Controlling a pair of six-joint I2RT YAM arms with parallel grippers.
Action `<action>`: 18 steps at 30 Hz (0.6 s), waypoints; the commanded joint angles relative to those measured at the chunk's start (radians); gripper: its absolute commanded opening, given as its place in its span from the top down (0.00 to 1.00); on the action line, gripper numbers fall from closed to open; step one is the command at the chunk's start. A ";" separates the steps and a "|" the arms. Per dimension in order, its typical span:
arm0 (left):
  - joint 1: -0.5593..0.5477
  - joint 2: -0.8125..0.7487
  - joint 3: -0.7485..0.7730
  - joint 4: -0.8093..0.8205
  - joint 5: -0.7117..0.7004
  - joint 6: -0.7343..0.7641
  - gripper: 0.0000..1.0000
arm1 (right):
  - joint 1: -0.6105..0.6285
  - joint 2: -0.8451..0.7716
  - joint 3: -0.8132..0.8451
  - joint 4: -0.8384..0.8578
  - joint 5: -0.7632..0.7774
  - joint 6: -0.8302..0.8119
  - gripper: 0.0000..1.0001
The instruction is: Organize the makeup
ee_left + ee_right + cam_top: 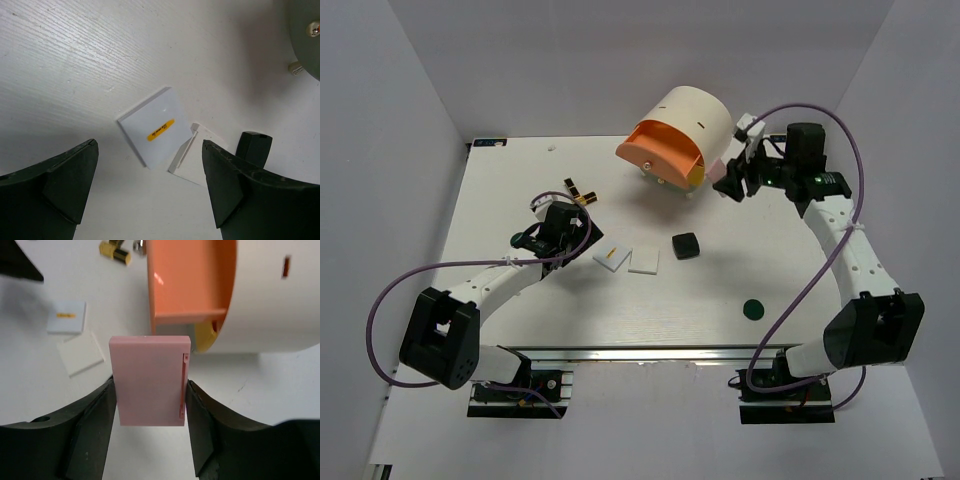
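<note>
White table (770,265), right fingers (90,432) gripping pink square (150,382) (left fingers (60,185) spread)

Light: bright and even from above; white table (520,190) slightly washed out.
Shadows: soft, below the drawer unit (695,115) in the top view.
Glare: small highlight on the orange drawer (159,277).
Focus: lower edges of both wrist views soft.

Two white palettes (612,257), looks like two lipstick tubes (582,194), one black compact (686,245), one green disc (752,309), one pink square (149,381), one drawer cylinder (695,115).

black compact (254,145) – half hidden behind left claw (149,146) finger | lipstick tubes (116,252) – cut by top edge
</note>
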 commanded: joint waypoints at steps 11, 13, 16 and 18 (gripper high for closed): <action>0.004 -0.020 0.028 -0.014 0.052 0.027 0.06 | 0.201 0.201 0.295 0.316 0.275 0.350 1.00; 0.004 -0.017 0.028 -0.012 0.060 0.025 0.06 | 0.223 0.235 0.340 0.345 0.327 0.366 1.00; 0.006 -0.013 0.037 -0.023 0.063 0.027 0.06 | 0.238 0.300 0.386 0.387 0.413 0.403 1.00; 0.004 -0.016 0.040 -0.025 0.062 0.027 0.06 | 0.251 0.356 0.416 0.391 0.446 0.412 1.00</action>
